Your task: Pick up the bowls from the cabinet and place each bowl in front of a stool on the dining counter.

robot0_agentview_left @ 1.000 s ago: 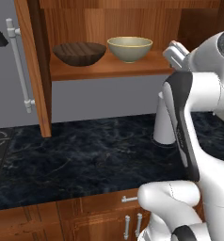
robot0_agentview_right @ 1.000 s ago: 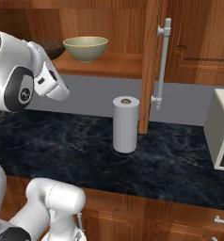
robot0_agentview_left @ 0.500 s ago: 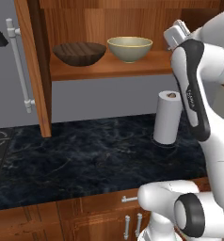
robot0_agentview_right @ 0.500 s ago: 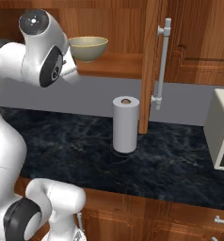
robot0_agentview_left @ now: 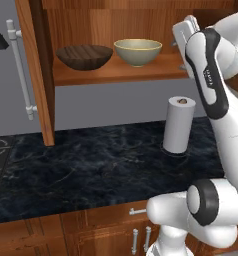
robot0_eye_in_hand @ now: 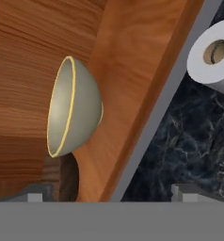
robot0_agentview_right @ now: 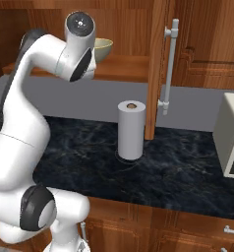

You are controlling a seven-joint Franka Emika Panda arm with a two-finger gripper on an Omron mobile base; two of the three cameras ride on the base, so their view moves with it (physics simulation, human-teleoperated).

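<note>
both bowls on the cabinet shelf, claw spread and empty beside them

we take the plank shelf (robot0_agentview_left: 116, 74) of the reddish-brown wooden wall cabinet (robot0_agentview_right: 153, 64) as our landmark. on it sit the two task items: the dark brown wood-grained bowl (robot0_agentview_left: 84, 56) toward the open door's end of the shelf, and the glossy cream-beige ceramic bowl (robot0_agentview_left: 137, 52) just beside it, apart or barely touching, we cannot tell which. our gripper (robot0_agentview_left: 183, 37) hangs at the shelf's other end, near the cream bowl, jaws released wide and holding nothing. from the hand camera the cream bowl (robot0_eye_in_hand: 74, 109) shows side-on, with the dark bowl (robot0_eye_in_hand: 67, 176) behind it.

what could go wrong, as we judge it: the ceramic is smooth, rounded and deep-bodied, so a pinch on its curved wall may slip; the thin rim looks the safer hold. a sideways approach could shove the cream bowl into the wooden one or off the shelf edge. the open door with its long silver bar handle (robot0_agentview_right: 169, 61) stands close to the arm's path out, and a wide swing could clip it. below the shelf, the upright white paper towel roll (robot0_agentview_left: 178, 124) on the black veined marble wall counter (robot0_agentview_left: 91, 165) is light and easy to topple when we lower a bowl.
</note>
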